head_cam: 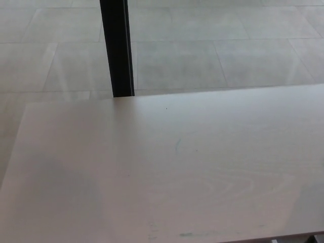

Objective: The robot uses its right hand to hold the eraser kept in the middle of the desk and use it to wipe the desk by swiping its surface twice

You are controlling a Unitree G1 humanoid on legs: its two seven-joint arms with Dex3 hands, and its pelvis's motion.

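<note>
The pale wooden surface [152,172] was seen lying bare across the head view, marked only by a short bluish streak [177,146] near its middle and faint smudges [186,234] along its near edge. Neither hand was captured in the view, so their state could not be told, and the eraser was not seen anywhere. A black post [116,48] was seen standing on the tiled floor [228,45] behind the far edge.

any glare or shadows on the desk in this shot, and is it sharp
Head view: soft and a bit blurry overall, no harsh glare; the desk shows a pale sheen with faint swirl marks toward its right, a dim shadow patch on its near left, and a small bluish mark near the middle. The black post behind looks crisp-edged against the tiled floor.
</note>
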